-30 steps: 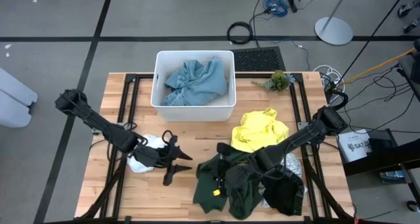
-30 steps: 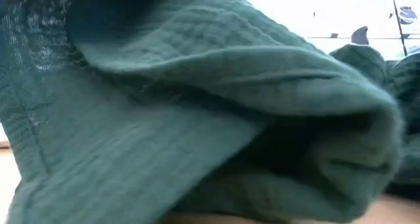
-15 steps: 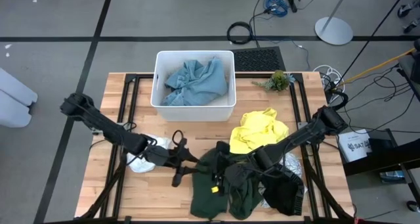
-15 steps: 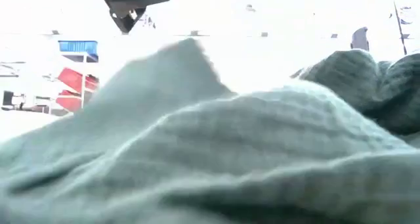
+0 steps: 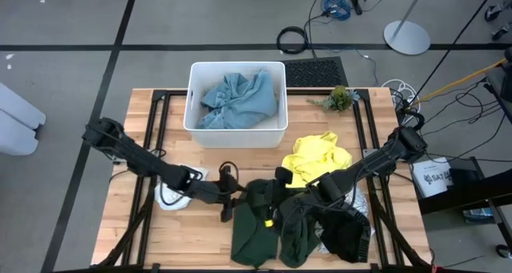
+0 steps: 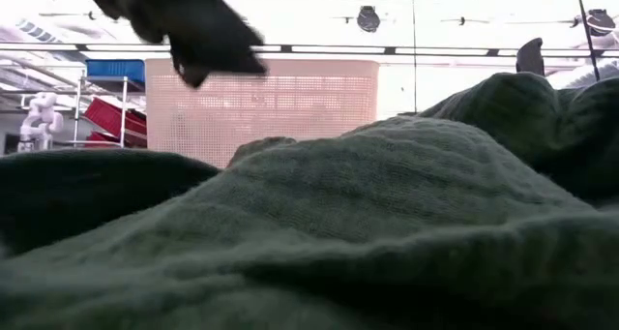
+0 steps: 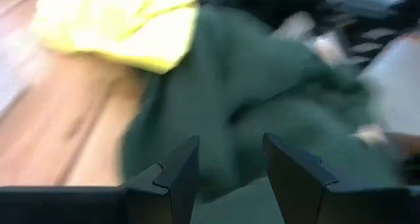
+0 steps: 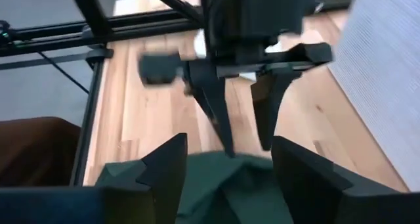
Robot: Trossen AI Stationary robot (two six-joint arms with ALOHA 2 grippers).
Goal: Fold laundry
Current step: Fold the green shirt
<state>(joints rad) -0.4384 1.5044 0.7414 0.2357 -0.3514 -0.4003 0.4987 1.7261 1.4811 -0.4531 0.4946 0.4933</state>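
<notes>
A: Arms first. The left arm reaches in low from the table's left side, its left gripper (image 5: 230,199) at the left edge of the dark green garment (image 5: 264,229). In the left wrist view the fingers (image 7: 176,173) stand apart with green cloth beyond the gap and nothing between them.

B: And the right?

A: The right arm slants down from the right edge. The right gripper (image 5: 282,179) sits over the top of the green heap. Its own wrist view shows the two fingers (image 8: 164,163) spread wide, holding nothing, the green cloth lying just under them.

B: Surface?

A: Wooden table (image 5: 208,241) on a black frame. White tub (image 5: 236,133) at the far middle, with the light blue garment (image 5: 238,98) bunched inside. The yellow garment (image 5: 317,158) lies right of centre, touching the green one. The black garment (image 5: 346,234) is at the near right, with a patterned cloth (image 5: 357,201) partly under the arm. The small white cloth (image 5: 170,194) lies under the left arm. A small green plant (image 5: 340,98) is near the far right corner.

B: Differences between views?

A: The low view is half filled by green folds; a blurred dark gripper hangs at its upper left, and I cannot tell whose. It shows the tub's wall from the side, and it alone shows shelving in the room behind. The right wrist view alone shows the left gripper face-on, its fingers pointing down to the wood beside the cloth's edge.
</notes>
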